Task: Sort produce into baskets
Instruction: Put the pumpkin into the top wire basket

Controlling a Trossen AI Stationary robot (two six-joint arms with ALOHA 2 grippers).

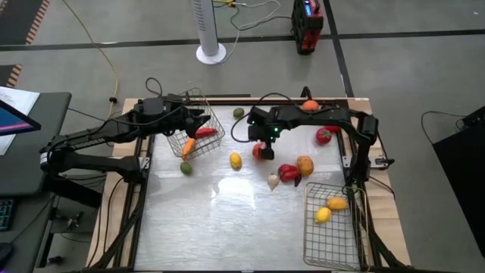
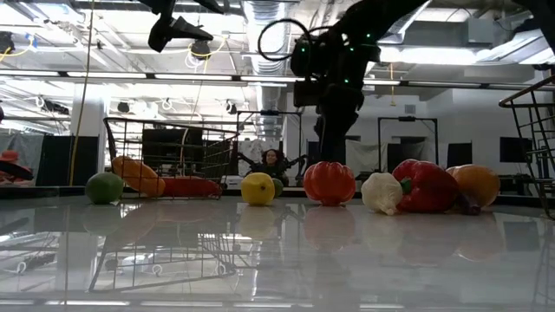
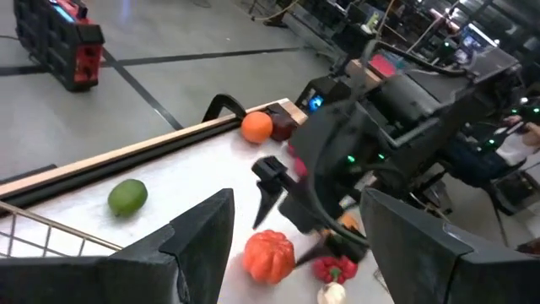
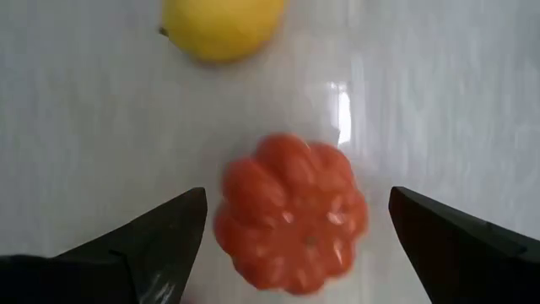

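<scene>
Right end effector (image 1: 263, 149) hangs directly over the ribbed red tomato (image 4: 291, 224) near the middle of the bench (image 1: 227, 220), fingers spread wide on either side, not touching it, nothing held. Lemon (image 1: 236, 161) sits just beside the tomato, toward the left edge. White garlic (image 1: 273, 182), red pepper (image 1: 289, 173) and an orange fruit (image 1: 305, 164) cluster close together on the right-edge side of the tomato, pepper touching the orange fruit. Another red piece (image 1: 323, 136) lies further toward the far right corner; an orange (image 1: 310, 105) sits at the far edge, partly behind the right arm. Lime (image 1: 239, 113) near the far edge, apart from the rest.

Left end effector (image 1: 198, 115) is at the far left corner, over the left basket (image 1: 198, 140), fingers parted, empty. That basket is upright, a carrot (image 1: 189, 146) and a long red pepper (image 1: 205, 133) in it. A green lime (image 1: 186, 167) lies on the bench just outside it.

Right basket (image 1: 333, 227) lies at the near right corner with two yellow pieces (image 1: 330, 209) inside.

A person (image 2: 272, 162) shows in the low view, far behind the bench.
</scene>
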